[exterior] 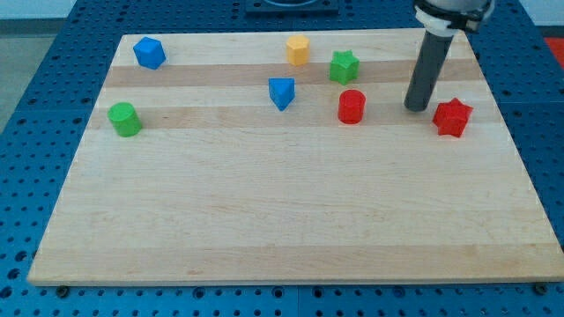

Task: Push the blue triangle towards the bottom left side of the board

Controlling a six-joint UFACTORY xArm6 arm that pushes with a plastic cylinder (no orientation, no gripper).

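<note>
The blue triangle [281, 92] lies on the wooden board [282, 220] in the upper middle of the view. My tip [416, 107] rests on the board at the upper right, far to the right of the blue triangle. It stands between the red cylinder [352, 106] on its left and the red star [452, 117] on its right, close to the star without clearly touching it.
A blue cube [150, 53] sits at the top left. A green cylinder [124, 119] is at the left edge. A yellow block [298, 50] and a green star [344, 67] lie above and right of the triangle.
</note>
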